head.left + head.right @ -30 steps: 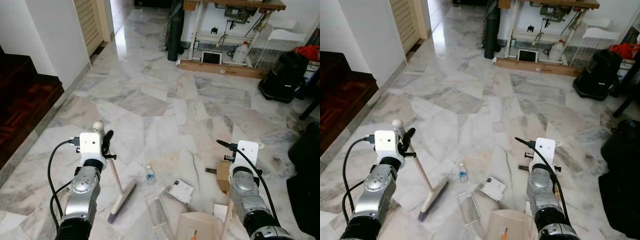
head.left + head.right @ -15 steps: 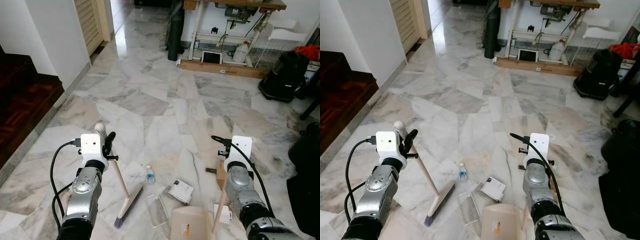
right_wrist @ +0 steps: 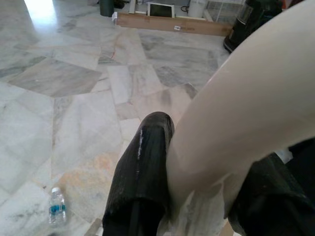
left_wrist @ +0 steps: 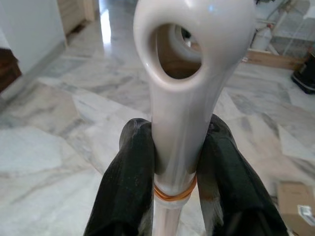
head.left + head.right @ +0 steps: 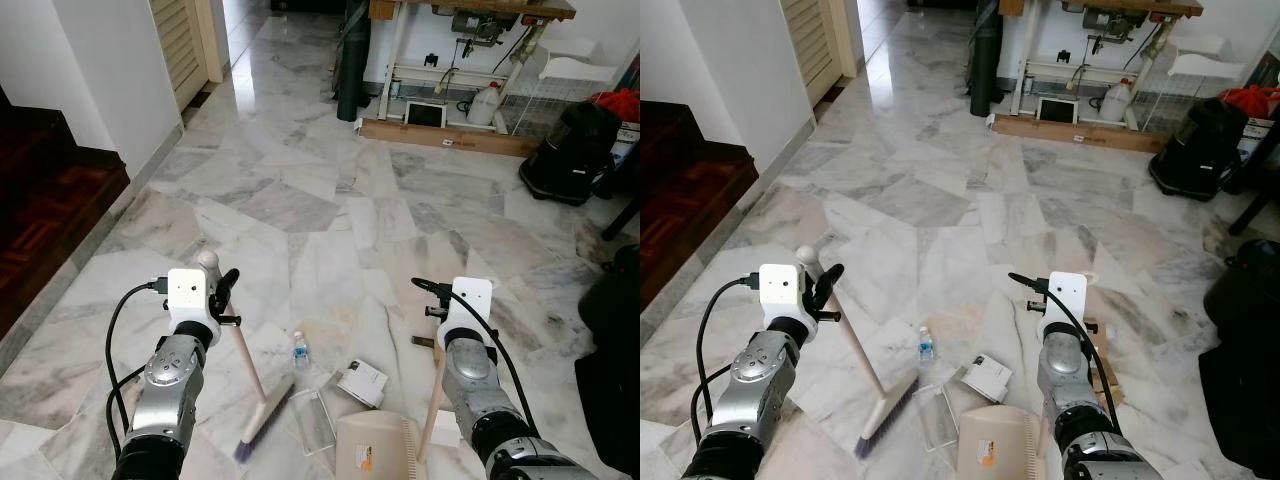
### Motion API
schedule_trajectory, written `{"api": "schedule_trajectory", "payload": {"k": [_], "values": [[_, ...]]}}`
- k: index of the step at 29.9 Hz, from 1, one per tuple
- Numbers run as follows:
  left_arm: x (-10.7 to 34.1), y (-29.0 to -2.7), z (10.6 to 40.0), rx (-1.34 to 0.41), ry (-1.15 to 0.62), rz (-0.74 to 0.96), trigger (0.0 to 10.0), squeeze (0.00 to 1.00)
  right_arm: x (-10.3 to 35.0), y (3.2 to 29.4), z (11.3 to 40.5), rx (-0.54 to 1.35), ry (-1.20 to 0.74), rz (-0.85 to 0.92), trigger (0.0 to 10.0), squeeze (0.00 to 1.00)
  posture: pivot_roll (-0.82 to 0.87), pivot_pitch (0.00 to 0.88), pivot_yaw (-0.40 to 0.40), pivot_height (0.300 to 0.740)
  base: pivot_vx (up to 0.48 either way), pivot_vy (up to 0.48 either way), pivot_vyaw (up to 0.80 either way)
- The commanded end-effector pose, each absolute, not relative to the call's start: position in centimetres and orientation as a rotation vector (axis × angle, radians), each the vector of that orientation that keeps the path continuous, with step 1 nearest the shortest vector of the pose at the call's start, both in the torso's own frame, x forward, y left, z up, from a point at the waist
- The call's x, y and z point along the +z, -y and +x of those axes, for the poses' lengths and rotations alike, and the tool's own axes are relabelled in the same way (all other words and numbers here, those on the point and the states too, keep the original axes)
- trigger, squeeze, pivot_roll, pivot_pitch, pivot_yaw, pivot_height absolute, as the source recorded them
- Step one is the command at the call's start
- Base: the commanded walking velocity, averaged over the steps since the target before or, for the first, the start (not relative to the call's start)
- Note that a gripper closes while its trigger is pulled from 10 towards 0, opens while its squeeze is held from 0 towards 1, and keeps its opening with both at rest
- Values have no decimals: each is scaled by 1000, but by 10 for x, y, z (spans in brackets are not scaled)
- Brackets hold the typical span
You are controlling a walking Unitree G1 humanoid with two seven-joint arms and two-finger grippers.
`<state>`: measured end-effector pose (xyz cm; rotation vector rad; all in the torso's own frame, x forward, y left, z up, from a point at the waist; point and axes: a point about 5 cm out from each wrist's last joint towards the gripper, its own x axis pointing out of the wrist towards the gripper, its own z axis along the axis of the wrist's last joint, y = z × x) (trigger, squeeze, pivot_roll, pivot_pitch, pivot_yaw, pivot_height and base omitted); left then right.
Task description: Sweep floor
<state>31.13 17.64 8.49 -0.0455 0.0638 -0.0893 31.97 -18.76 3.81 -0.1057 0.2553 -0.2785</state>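
My left gripper (image 4: 176, 142) is shut on the cream handle of a broom (image 5: 243, 362), just below its looped end. The brush head (image 5: 265, 418) rests on the marble floor beside a clear plastic box (image 5: 313, 422). My right gripper (image 3: 206, 147) is shut on the pale upright handle (image 5: 432, 405) of a beige dustpan (image 5: 375, 447), which sits on the floor between my arms. Litter lies in front of the pan: a small water bottle (image 5: 299, 349) and a white packet (image 5: 362, 381). A brown cardboard piece (image 5: 1100, 352) lies by my right arm.
Dark wooden steps (image 5: 40, 205) and a white wall (image 5: 110, 70) stand on the left. A work table (image 5: 465, 40) with a long cardboard box (image 5: 440, 135) under it is at the back. A black bag (image 5: 570, 155) and another dark object (image 5: 612, 370) stand on the right.
The broom head has slid right across the floor toward the clear plastic box. The dustpan and my right arm have shifted left, closer to the litter.
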Motion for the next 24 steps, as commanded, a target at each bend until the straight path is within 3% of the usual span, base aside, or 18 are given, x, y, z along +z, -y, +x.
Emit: {"api": "schedule_trajectory", "payload": {"k": [1, 16, 24], "values": [[83, -171, 313, -122, -89, -76, 10000, 0, 35, 187, 317, -278, -260, -110, 10000, 0, 29, 81, -31, 740, 0, 0, 0], [98, -174, 320, -118, -94, -387, 10000, 0, 32, 183, 316, -265, -267, -103, 10000, 0, 36, 90, -34, 740, 0, 0, 0], [106, -178, 319, -101, -74, -391, 10000, 0, 32, 180, 316, -257, -264, -104, 10000, 0, 41, 91, -37, 740, 0, 0, 0]]}}
